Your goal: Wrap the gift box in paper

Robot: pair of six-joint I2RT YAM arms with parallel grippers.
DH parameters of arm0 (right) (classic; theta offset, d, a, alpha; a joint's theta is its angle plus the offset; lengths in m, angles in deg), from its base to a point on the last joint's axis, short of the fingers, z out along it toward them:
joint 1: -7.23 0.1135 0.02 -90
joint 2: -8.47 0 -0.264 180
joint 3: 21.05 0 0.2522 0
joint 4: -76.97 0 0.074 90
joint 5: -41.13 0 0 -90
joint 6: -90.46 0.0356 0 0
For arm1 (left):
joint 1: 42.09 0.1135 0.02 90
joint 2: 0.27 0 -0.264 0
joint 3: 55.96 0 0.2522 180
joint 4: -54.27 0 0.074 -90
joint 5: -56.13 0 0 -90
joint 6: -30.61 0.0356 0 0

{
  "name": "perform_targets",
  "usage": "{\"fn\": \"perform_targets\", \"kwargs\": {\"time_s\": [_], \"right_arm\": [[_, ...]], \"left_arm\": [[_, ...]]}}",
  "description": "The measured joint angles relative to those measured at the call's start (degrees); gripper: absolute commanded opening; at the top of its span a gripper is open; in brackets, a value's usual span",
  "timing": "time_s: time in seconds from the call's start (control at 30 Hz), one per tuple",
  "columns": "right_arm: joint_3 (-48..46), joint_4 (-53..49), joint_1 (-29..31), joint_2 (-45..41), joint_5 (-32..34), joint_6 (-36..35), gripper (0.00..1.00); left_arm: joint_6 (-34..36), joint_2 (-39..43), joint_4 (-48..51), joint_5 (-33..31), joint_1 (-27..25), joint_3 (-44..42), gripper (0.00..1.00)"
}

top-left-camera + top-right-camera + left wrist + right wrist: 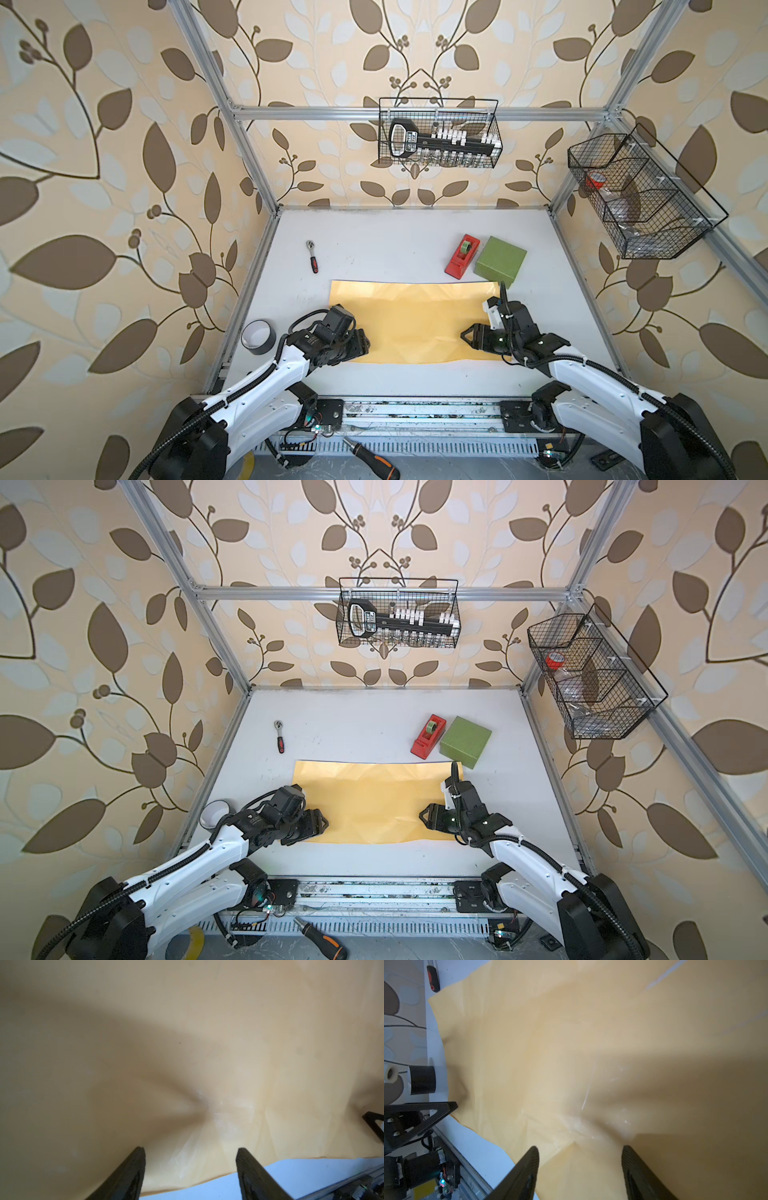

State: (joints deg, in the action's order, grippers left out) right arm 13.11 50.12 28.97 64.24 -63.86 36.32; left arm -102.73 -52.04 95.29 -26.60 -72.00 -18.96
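Note:
The paper (415,324) lies flat on the white table, pale yellow-orange face up, creased; it also shows in the other top view (374,804). Behind its right corner sits the olive-green gift box (500,261) (465,741), untouched. My left gripper (365,340) (190,1149) is open low over the paper's left front part, nothing between its fingers. My right gripper (464,336) (580,1148) is open over the right front part, facing the left one. Puckered creases in the paper (203,1105) (579,1124) lie just ahead of each pair of jaws.
A red tape dispenser (462,256) stands beside the box. A ratchet (312,257) lies at the back left, a black tape roll (258,336) by the left rail. Wire baskets (439,133) (640,195) hang on the back and right frame. A screwdriver (370,457) lies below the front rail.

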Motion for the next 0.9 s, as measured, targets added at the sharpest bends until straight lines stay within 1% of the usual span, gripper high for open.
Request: {"fn": "perform_targets", "kwargs": {"time_s": [0.03, 0.07, 0.13, 0.2, 0.33, 0.4, 0.47, 0.53, 0.67, 0.8, 0.9], "right_arm": [[2.3, -1.1, -2.8, 0.0, -0.1, -1.1, 0.73], [4.5, -1.7, -5.5, 0.2, -0.3, -2.2, 0.76], [9.0, -1.7, -11.5, 0.6, -0.4, -3.9, 0.81], [13.3, -0.8, -17.2, 2.1, -0.3, -5.1, 0.84], [19.2, 3.1, -26.0, 7.7, 0.8, -5.8, 0.87], [20.9, 5.2, -29.6, 11.5, 1.6, -5.7, 0.88], [21.8, 7.8, -32.9, 15.8, 2.0, -5.2, 0.88], [21.9, 10.1, -34.6, 19.4, 2.6, -4.2, 0.88], [21.9, 13.9, -35.0, 26.6, 2.1, -2.2, 0.88], [22.9, 16.2, -35.0, 31.8, 0.6, -1.1, 0.86], [23.7, 17.9, -35.0, 33.8, -0.6, -0.6, 0.85]], "left_arm": [[0.6, -0.2, -0.1, 0.1, 0.0, 2.1, 0.8], [1.2, -0.5, -0.6, 0.3, 0.0, 4.1, 0.83], [2.1, -2.6, -3.2, 1.4, 0.0, 9.0, 0.84], [2.8, -6.5, -6.8, 3.4, 0.0, 14.1, 0.84], [4.2, -19.8, -14.7, 8.9, -0.6, 25.7, 0.76], [5.0, -27.0, -16.7, 9.3, -2.6, 32.1, 0.74], [6.2, -34.4, -17.6, 9.2, -5.9, 39.4, 0.71], [7.3, -41.3, -18.3, 9.2, -9.0, 46.3, 0.67], [8.5, -53.8, -19.3, 10.1, -12.1, 58.8, 0.66], [9.1, -64.8, -17.8, 10.4, -12.5, 71.1, 0.66], [9.6, -71.4, -16.4, 10.4, -12.5, 79.1, 0.66]]}}
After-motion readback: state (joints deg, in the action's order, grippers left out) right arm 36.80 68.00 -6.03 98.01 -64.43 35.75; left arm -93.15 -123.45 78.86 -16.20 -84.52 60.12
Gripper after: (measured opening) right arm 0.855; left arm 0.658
